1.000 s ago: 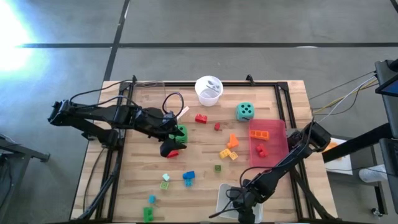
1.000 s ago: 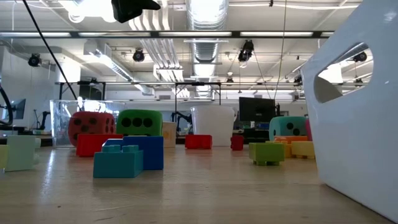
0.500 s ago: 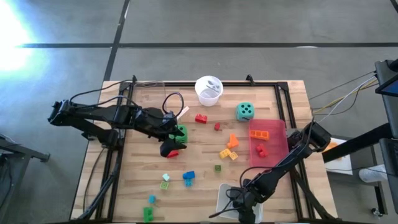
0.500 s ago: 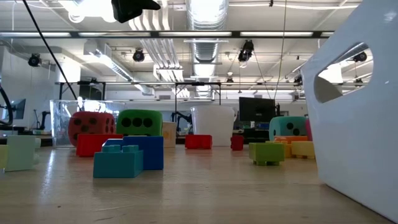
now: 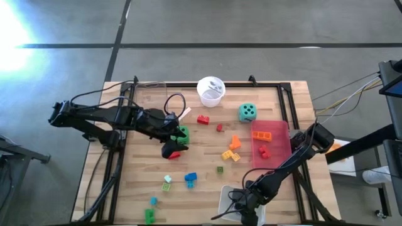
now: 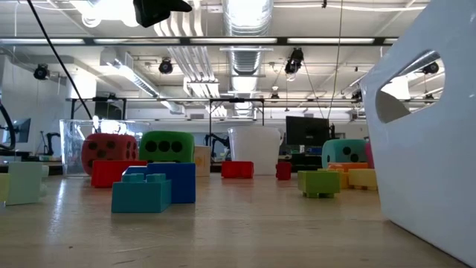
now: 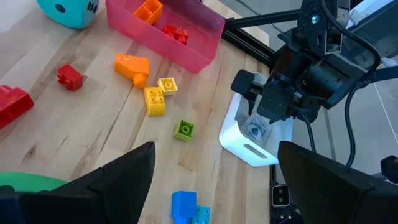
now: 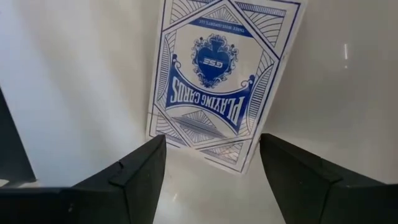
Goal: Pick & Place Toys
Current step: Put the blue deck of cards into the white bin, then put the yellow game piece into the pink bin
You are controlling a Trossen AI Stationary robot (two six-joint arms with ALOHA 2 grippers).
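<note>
Nothing has shifted since the earlier frames: both arms and every toy lie as they did a second ago; the left gripper (image 5: 173,143) hangs over the table's middle-left with its fingers spread wide and released, gripping nothing, high above the green die (image 5: 182,134) and the red die (image 5: 174,154); the right gripper (image 5: 246,202) sits at the near edge inside the white tray (image 5: 224,199), its fingers parted over a blue-backed playing-card box (image 8: 222,79), not clenched on it.

The wood between the green die and the teal die (image 5: 247,112) is fairly open, with only two red bricks (image 5: 203,119) there; the far-left strip is bare.

Counted: three dice; one white cup (image 5: 211,90) at the far edge; one pink bin (image 5: 271,144) by the right edge holding one orange and one red brick; the loose bricks are too small to count.
</note>
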